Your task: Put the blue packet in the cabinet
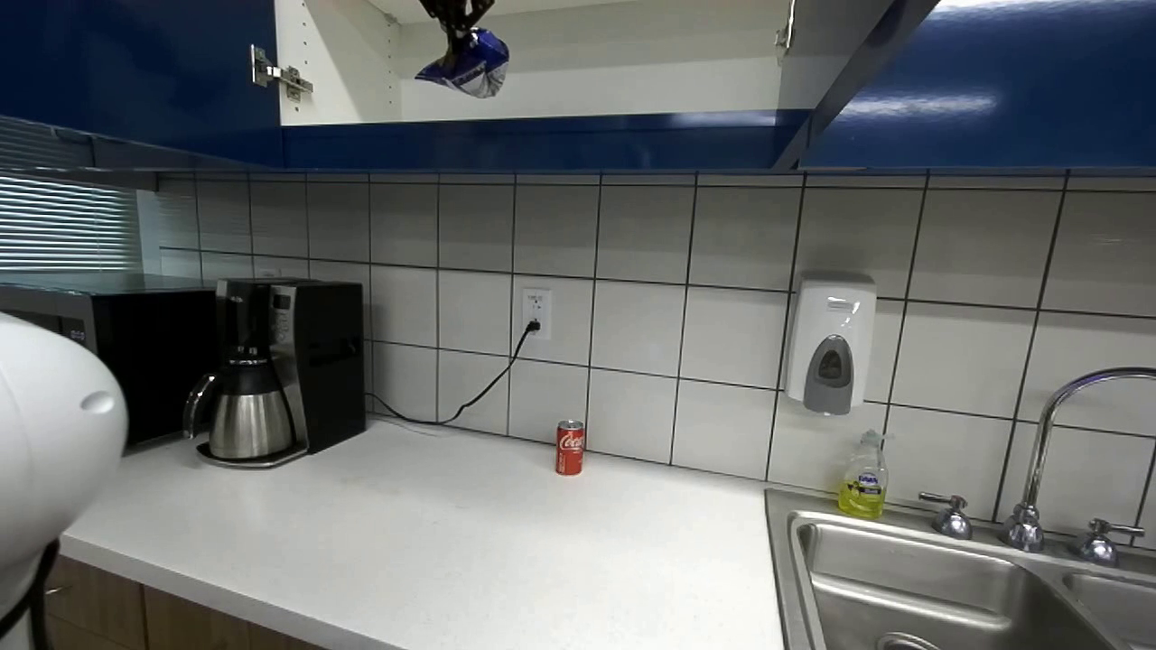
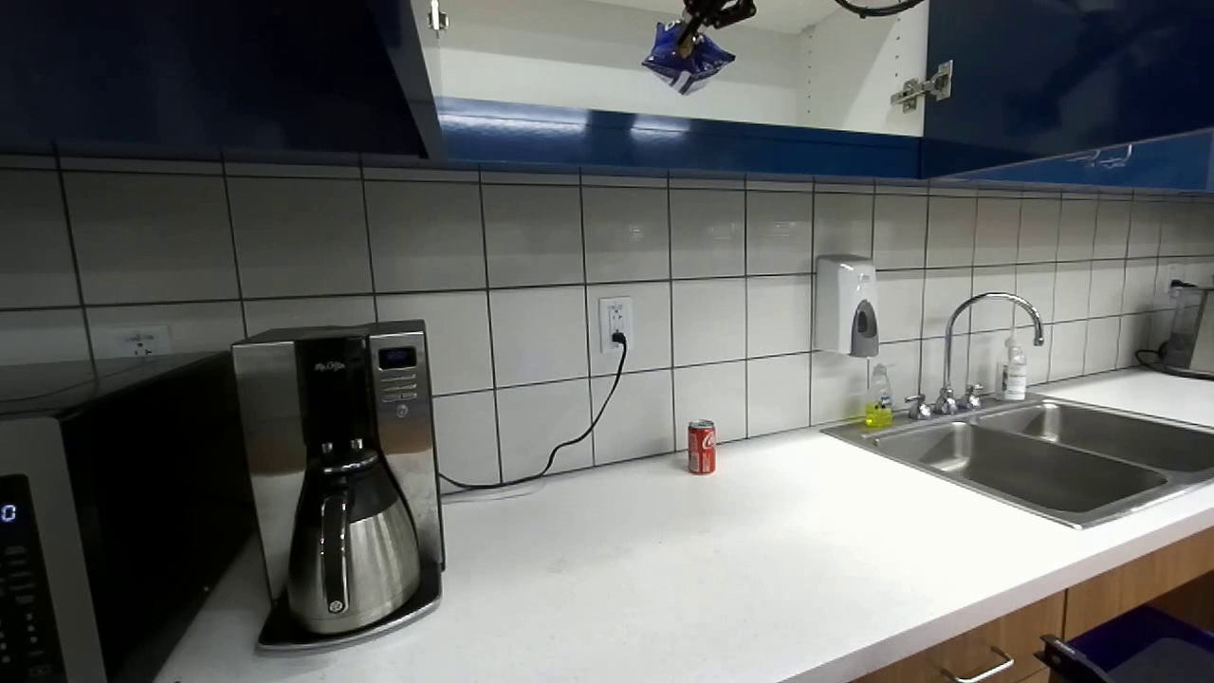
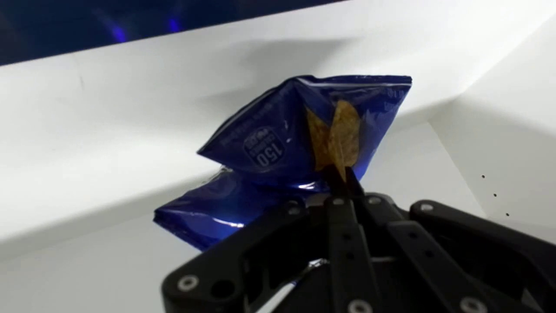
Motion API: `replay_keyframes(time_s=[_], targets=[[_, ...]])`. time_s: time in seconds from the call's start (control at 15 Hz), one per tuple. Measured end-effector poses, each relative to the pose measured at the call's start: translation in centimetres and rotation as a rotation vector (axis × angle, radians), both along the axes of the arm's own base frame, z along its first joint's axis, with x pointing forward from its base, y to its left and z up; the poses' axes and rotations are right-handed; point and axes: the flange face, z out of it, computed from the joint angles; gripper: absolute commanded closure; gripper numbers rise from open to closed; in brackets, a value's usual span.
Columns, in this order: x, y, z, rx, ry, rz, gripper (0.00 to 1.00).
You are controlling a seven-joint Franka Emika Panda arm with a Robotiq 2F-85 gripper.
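The blue packet (image 1: pixel 479 68) is a crinkled foil bag with pale markings, and it also shows in an exterior view (image 2: pixel 681 64). My gripper (image 3: pixel 345 176) is shut on a pinched fold of the packet (image 3: pixel 265 143), and the packet hangs from the fingertips. The gripper is partly cut off at the top in both exterior views (image 1: pixel 459 27) (image 2: pixel 697 33). The cabinet (image 1: pixel 542 143) stands open, with dark blue doors and a white interior. The packet is seen against the cabinet opening, above its lower blue edge (image 2: pixel 664 138). The wrist view shows the white interior (image 3: pixel 87 130) around it.
Open doors (image 1: pixel 135 72) (image 1: pixel 984 99) flank the opening. On the counter (image 1: pixel 452 542) below stand a coffee maker (image 2: pixel 332 474), a microwave (image 2: pixel 123 503) and a red can (image 1: pixel 569 449). A soap dispenser (image 1: pixel 831 348) hangs above the sink (image 1: pixel 912 578) side.
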Motion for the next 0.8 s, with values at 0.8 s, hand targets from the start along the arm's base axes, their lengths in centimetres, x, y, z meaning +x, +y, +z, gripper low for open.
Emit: replay_keyframes(time_s=[0.8], targets=[[8.7, -1.2, -1.8, 0.032, 0.035, -0.082, 1.0]])
